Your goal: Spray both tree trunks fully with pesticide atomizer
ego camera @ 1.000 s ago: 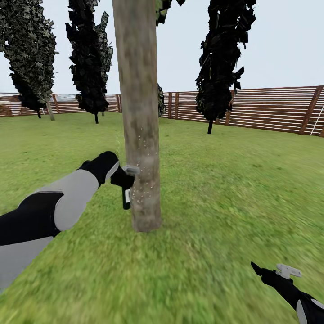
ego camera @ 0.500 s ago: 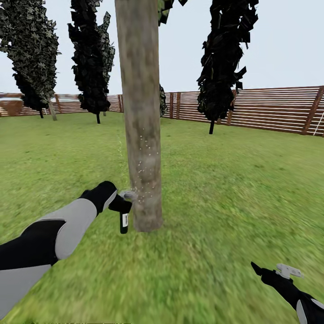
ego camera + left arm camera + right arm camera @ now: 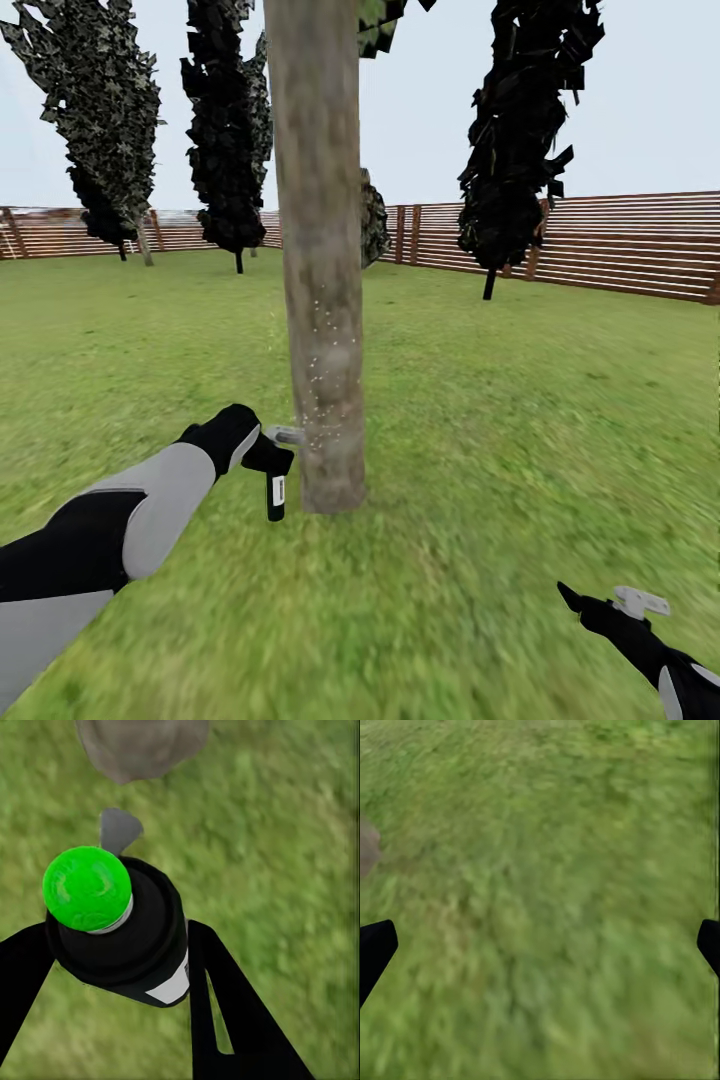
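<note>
Since a second ago the left gripper (image 3: pixel 268 455) has dropped toward the tree trunk (image 3: pixel 322 300) base, pinching the upright pesticide atomizer (image 3: pixel 275 488), nozzle toward bark. Left wrist: fingers (image 3: pixel 232 1012) flank the bottle (image 3: pixel 127 930). Right wrist: fingertips (image 3: pixel 375 949) spread over grass (image 3: pixel 555 892).

My view cuts the trunk (image 3: pixel 322 300) off at 12 o'clock; grass (image 3: pixel 555 907) is a blur.
</note>
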Controlling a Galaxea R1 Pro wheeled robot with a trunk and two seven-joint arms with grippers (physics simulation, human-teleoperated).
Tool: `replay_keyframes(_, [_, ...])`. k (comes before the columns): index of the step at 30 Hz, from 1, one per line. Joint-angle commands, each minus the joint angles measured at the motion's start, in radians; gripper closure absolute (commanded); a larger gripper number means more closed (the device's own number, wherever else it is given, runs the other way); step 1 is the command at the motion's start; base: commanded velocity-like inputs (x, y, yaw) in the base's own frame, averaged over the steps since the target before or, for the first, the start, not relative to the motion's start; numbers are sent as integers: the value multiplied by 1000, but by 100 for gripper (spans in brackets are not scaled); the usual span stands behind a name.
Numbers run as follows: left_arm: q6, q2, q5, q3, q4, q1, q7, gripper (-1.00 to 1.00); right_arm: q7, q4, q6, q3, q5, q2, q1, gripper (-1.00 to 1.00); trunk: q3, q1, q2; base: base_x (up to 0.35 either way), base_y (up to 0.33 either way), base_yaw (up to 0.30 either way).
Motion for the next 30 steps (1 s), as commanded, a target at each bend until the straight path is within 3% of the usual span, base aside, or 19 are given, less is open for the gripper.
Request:
replay_keyframes(1, [0,0,0,0,0,0,0,100,0,0,0,0,0,0,0,-100,0,0,0,0,-322,1])
replay_keyframes(9, [0,0,0,1,0,0,0,100,-1,0,0,0,0,0,0,-100,0,0,0,0,-323,41])
replay_keyframes(30, [-28,0,2,2,1,0,0,100,-1,0,0,0,0,0,0,-100,0,0,0,45,-323,253])
